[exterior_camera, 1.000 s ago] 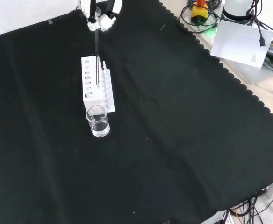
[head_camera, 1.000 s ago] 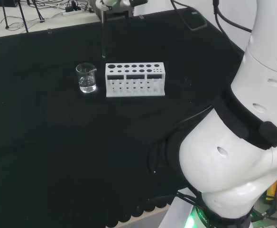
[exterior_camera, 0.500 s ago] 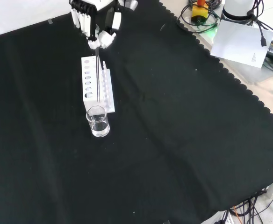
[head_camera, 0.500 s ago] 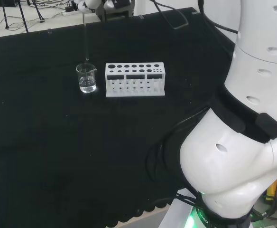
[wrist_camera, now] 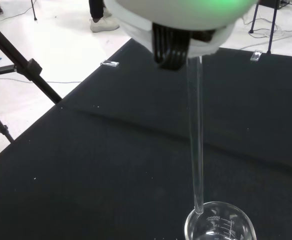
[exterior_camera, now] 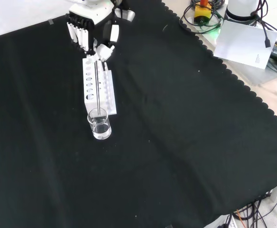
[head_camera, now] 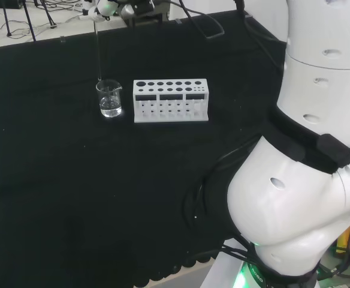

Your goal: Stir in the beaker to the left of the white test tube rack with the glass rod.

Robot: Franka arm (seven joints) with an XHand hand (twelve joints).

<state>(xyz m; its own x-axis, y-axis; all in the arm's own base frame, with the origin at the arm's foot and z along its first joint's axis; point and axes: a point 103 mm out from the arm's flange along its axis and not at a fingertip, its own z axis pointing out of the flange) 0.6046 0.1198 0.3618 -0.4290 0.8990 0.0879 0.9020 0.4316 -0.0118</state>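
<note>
Over the preceding second the hand [exterior_camera: 95, 33] had been carried toward the white test tube rack [exterior_camera: 98, 91], from beyond its far end in the front view to a place over that end, and the glass rod [exterior_camera: 97, 88] had been brought with it. In the head view the rod's lower tip, earlier level with the rack's left edge, was now seen just above the left side of the beaker's rim; in the wrist view the tip was seen at the rim, and whether it had passed inside could not be told. The approach was therefore judged nearly complete, with lowering into the liquid and the stirring itself not yet done. The fingers [exterior_camera: 111, 34] were curled downward and closed on the rod's upper end, which was pinched so that the rod hung almost upright. The beaker, with a little clear liquid in it, stood on the black-clothed tabletop [exterior_camera: 186, 142] just left of the rack in the head view, close beside it.
</note>
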